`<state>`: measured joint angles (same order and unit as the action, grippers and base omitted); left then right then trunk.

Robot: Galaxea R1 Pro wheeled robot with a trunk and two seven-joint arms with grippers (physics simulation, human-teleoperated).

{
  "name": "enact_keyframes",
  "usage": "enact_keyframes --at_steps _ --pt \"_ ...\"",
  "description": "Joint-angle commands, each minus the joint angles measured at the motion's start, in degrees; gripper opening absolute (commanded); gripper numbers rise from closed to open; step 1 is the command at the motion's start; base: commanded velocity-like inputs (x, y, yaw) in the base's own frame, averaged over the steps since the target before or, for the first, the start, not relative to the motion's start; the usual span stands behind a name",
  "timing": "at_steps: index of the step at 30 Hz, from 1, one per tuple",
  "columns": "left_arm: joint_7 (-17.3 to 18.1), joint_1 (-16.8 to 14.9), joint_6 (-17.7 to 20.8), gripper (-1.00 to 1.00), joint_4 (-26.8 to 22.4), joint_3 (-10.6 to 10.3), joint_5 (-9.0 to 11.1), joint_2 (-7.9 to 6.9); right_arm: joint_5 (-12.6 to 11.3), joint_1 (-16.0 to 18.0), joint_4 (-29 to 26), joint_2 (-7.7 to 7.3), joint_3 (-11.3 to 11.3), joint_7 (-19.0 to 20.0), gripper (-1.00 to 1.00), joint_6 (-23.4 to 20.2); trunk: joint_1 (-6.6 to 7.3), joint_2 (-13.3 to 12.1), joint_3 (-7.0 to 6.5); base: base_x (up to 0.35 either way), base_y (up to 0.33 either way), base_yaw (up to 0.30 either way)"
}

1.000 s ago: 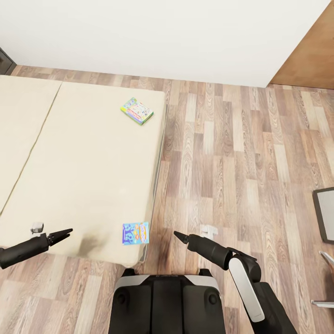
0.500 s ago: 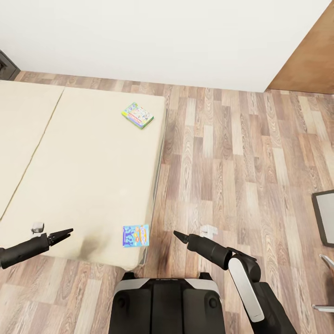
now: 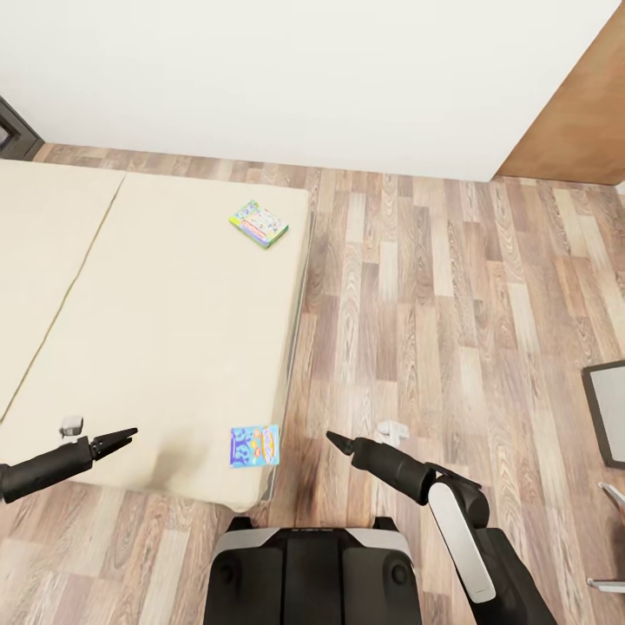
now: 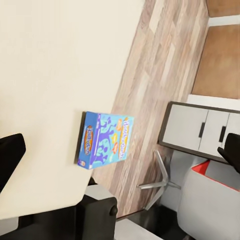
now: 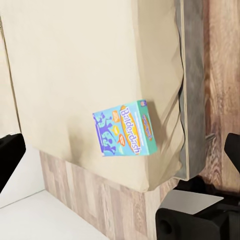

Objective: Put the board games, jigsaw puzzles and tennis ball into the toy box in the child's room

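Your left gripper (image 3: 128,431) hangs low over the near edge of the bed (image 3: 156,330), its fingers open with a gap between the tips; in the wrist views the dark fingers sit at the picture edges, so both grippers stand open. It carries nothing. Your right gripper (image 3: 331,437) is out over the floor (image 3: 434,286) just off the bed's corner, also empty and standing wide open.

Between the two grippers, at the bed's near corner, lies the blue game (image 3: 254,445), flat, lid up, close to the mattress edge. The left wrist view shows it (image 4: 104,139) near the edge with floor beyond; the right wrist view shows it (image 5: 126,128) just above the sagging corner. The second game (image 3: 259,223), pastel with a green edge, lies flat at the far corner of the bed, well apart from both arms.

You appear to be at the pickup step for the bed games; nothing is in hand yet. The blue game is the nearer target, and either arm could take it. Because it lies flat on soft mattress, you will likely need to come down at its overhanging side and pinch across the thin edge. A corner of what may be the desk (image 3: 608,408) shows to your right.
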<state>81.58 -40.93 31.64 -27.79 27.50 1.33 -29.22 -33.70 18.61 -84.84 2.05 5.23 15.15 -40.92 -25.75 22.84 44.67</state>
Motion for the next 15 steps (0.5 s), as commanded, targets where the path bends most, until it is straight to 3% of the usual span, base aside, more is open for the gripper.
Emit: enact_keyframes --at_steps 1,15 --pt "0.16 -0.03 0.61 1.00 0.01 0.06 -0.03 0.01 0.04 0.02 0.03 0.02 -0.08 0.15 1.00 -0.14 -0.04 0.08 -0.04 0.000 0.000 0.000" --pt "-0.25 -0.03 0.69 1.00 0.04 0.06 -0.08 0.04 0.09 0.02 0.51 -0.09 -0.13 0.15 1.00 0.74 -0.04 0.08 -1.37 0.000 0.000 0.000"
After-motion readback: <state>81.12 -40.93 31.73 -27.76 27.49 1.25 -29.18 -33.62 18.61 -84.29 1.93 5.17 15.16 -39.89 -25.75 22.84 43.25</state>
